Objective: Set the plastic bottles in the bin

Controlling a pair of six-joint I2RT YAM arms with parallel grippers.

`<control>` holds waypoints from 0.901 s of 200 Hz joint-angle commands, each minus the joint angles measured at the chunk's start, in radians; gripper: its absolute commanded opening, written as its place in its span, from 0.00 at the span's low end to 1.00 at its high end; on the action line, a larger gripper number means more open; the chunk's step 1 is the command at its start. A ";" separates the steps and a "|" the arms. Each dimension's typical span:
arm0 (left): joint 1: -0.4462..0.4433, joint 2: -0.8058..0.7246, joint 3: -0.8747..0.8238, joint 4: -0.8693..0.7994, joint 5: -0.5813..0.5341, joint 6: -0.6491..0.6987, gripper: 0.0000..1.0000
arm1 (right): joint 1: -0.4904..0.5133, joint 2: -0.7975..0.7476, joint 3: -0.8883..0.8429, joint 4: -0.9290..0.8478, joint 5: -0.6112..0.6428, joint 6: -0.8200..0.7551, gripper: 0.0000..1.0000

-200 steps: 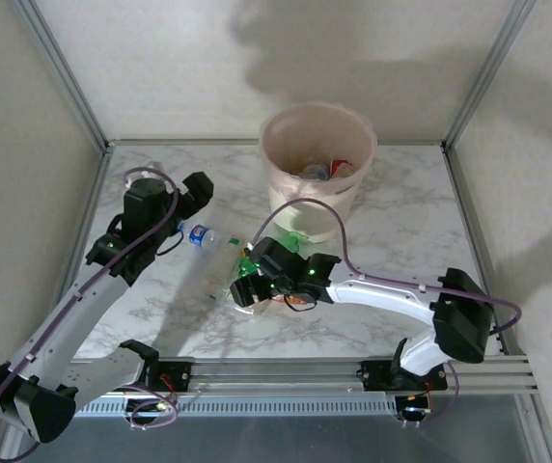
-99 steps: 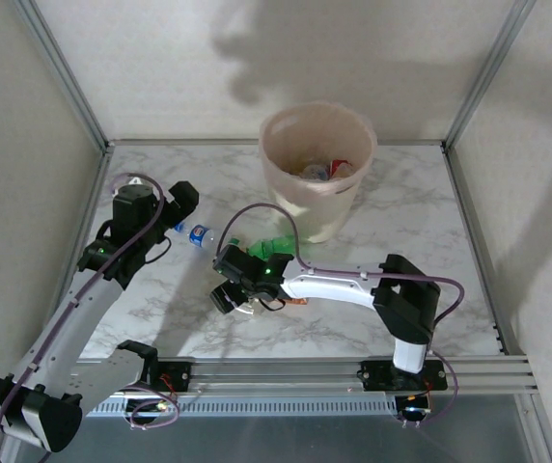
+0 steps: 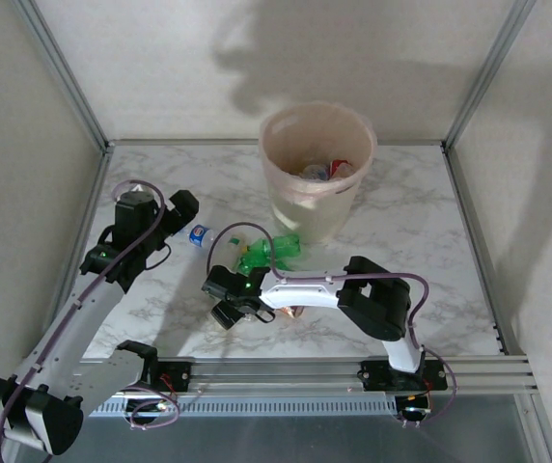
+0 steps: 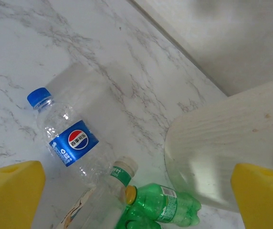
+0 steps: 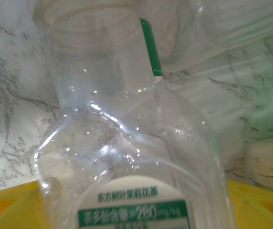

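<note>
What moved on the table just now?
The right arm's fingers slid left, toward the near edge, and now straddle a clear plastic bottle with a green label. The left arm's fingers drew back slightly. The round peach plastic bin and the clear blue-labelled bottle stayed put.

Glossy clear plastic bottle, smooth marbled tabletop, matt bin

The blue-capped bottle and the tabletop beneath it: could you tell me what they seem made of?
Clear blue-capped bottle: thin, glossy, transparent plastic; the veining shows through its dented wall. White grey-veined tabletop: smooth marble-look surface with a faint sheen; whether it is real stone or printed laminate, I cannot tell.
</note>
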 commanded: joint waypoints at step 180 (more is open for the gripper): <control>0.061 -0.029 -0.043 0.014 0.045 -0.048 1.00 | 0.058 -0.248 0.127 -0.094 0.166 0.055 0.59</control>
